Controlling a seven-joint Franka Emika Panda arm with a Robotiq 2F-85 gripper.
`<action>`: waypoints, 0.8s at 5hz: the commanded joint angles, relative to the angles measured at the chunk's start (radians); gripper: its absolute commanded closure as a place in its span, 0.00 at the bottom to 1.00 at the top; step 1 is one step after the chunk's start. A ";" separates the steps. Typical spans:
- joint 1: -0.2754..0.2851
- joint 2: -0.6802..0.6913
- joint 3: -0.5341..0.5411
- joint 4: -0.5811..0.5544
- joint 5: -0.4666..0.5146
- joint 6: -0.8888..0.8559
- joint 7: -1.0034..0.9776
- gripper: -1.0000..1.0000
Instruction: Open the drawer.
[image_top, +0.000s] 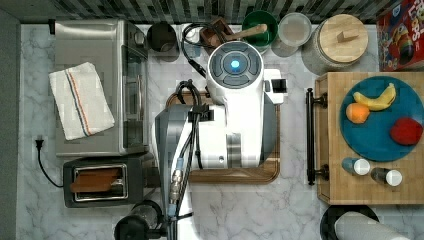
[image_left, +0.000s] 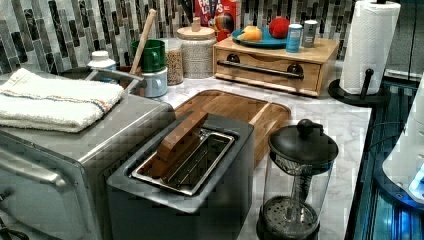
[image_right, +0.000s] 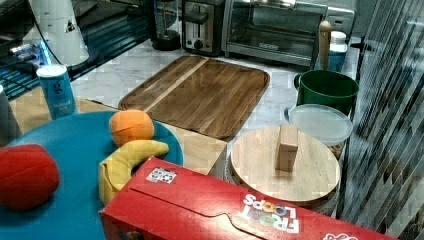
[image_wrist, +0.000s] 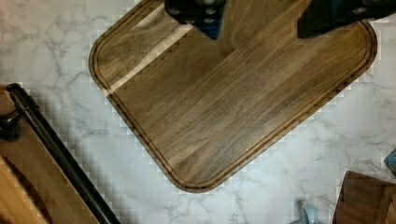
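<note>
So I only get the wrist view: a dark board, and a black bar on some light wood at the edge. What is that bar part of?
Observer: It is the handle of the drawer, which the left view shows shut in a low bamboo box.
Operator: Anything on top of that box?
Observer: A blue plate with a banana, an orange and a red fruit, plus two small shakers.
Operator: And where is the robot itself?
Observer: In the top view the arm is over the cutting board, to the top view's left of the handle.
</note>
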 joint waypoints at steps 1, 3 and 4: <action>0.000 0.001 0.001 0.000 -0.001 0.001 -0.002 0.00; -0.033 -0.040 -0.016 -0.097 -0.009 0.071 -0.266 0.00; -0.064 -0.043 -0.036 -0.112 -0.015 0.067 -0.451 0.00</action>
